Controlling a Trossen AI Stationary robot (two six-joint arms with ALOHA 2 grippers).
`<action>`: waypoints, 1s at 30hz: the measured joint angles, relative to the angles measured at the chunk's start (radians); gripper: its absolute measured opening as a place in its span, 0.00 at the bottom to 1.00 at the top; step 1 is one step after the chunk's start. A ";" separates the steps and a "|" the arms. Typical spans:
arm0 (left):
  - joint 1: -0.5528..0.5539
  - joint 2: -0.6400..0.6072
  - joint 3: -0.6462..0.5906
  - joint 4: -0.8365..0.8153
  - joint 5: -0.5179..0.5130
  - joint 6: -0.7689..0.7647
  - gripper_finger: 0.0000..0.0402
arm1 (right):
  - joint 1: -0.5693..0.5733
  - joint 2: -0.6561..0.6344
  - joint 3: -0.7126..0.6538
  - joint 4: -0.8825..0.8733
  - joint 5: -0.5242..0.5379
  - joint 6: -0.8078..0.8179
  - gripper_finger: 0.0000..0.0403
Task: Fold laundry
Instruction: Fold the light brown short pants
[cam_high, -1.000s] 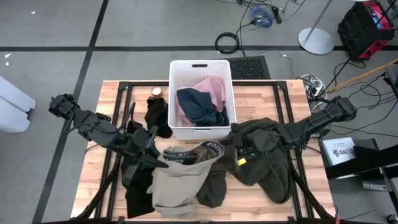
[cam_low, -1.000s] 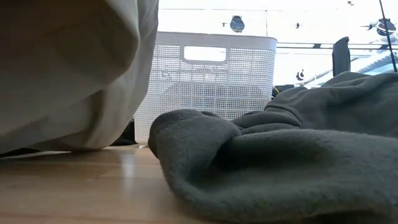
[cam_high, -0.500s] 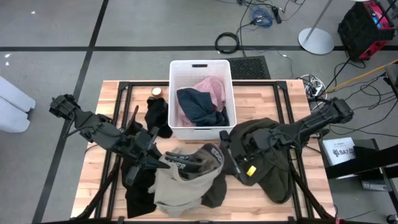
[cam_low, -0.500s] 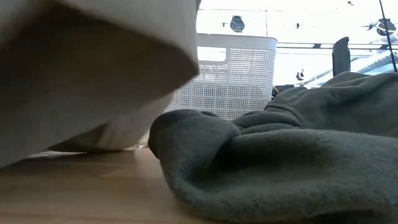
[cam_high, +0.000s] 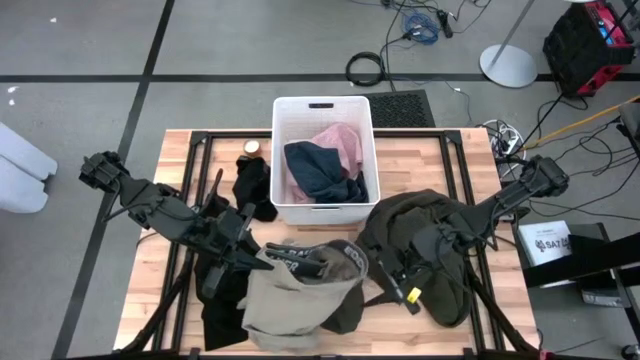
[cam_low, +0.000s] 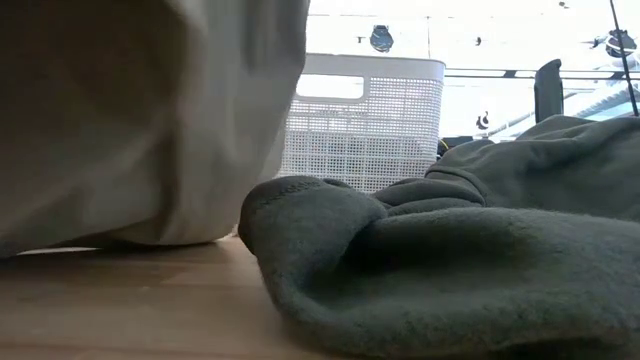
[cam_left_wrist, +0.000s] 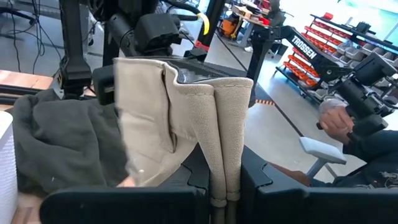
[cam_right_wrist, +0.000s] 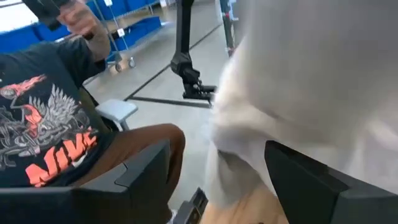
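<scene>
Pinching a fold of the beige-tan garment (cam_left_wrist: 186, 124), the left gripper (cam_high: 243, 252) sits at the front-left of the table (cam_high: 150, 290), fingers pressed tight on the cloth; the wrist view shows the doubled hem squeezed between them. Black garments (cam_high: 222, 300) lie under and beside that arm, another black piece (cam_high: 252, 185) just left of the white bin (cam_high: 322, 105). Beige-tan cloth hangs off the grip and bunches down over the front-centre of the table, dark waistband showing on top. Behind it, the bin holds the navy blue garment (cam_high: 322, 175) with the pale pink one (cam_high: 340, 142) behind that. Right of centre, the right gripper (cam_high: 400, 290) is raised well above the table by the beige piece's right edge, fingers spread wide and nothing between them, pale cloth filling the space just ahead of it in its wrist view. The dark olive-grey garment (cam_high: 430, 240) sprawls under that arm; in the low view it is heaped close to the beige piece. A person sits beyond the table, seen in both wrist views.

Risks, my read: one-sided hold, so the beige piece could sag and twist instead of spreading flat. The right gripper could catch olive cloth along with the beige, or close on the wrong layer, dragging both. The beige hem could slip out if pulled hard.
</scene>
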 joint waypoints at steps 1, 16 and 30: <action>0.000 0.000 0.000 0.000 -0.001 0.000 0.08 | 0.002 0.000 0.000 0.011 0.000 -0.002 0.62; 0.001 0.000 0.000 -0.002 -0.009 -0.001 0.08 | 0.003 -0.002 0.000 -0.180 0.168 0.119 0.62; 0.001 0.000 0.000 -0.014 -0.018 -0.005 0.08 | 0.002 -0.004 0.074 -0.103 0.295 -0.055 0.62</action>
